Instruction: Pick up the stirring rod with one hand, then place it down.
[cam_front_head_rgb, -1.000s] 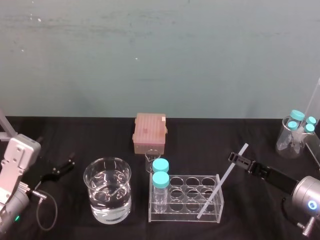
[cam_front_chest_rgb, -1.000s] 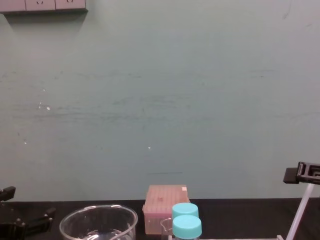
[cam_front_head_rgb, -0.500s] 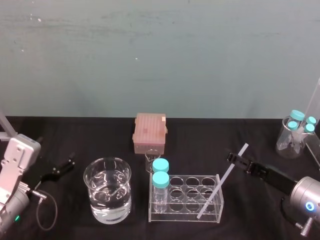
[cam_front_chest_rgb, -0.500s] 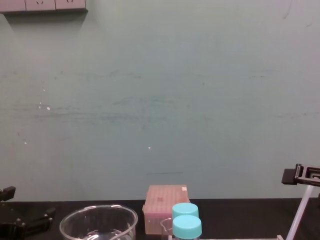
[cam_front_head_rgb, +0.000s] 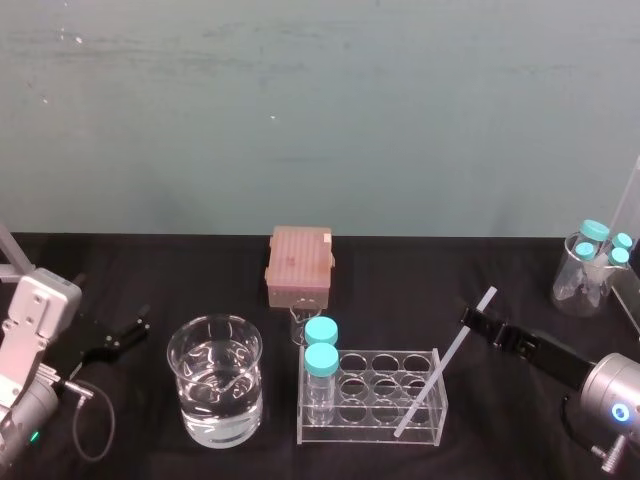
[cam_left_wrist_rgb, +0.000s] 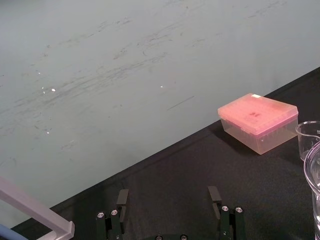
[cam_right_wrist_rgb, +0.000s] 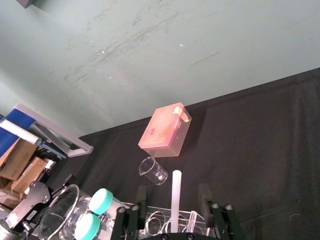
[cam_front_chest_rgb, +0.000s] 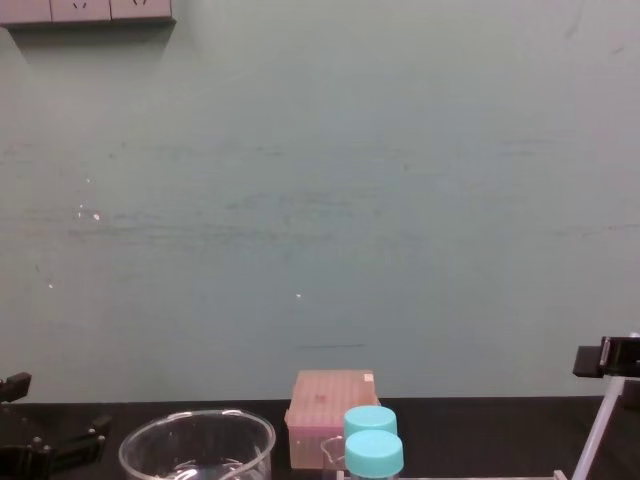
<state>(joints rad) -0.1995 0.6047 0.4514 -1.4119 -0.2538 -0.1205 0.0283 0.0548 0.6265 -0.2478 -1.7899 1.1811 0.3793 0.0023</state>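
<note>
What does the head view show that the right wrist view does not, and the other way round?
Head view, not the wrist view: the flask of capped tubes at the table's far right, and the foot of the rod inside the rack.
Right wrist view, not the head view: cardboard boxes off the table, and the gaps between the open right gripper and the rod.
Both: the pink box, small beaker, two capped bottles, water beaker, and the left gripper, parked at the table's left.
</note>
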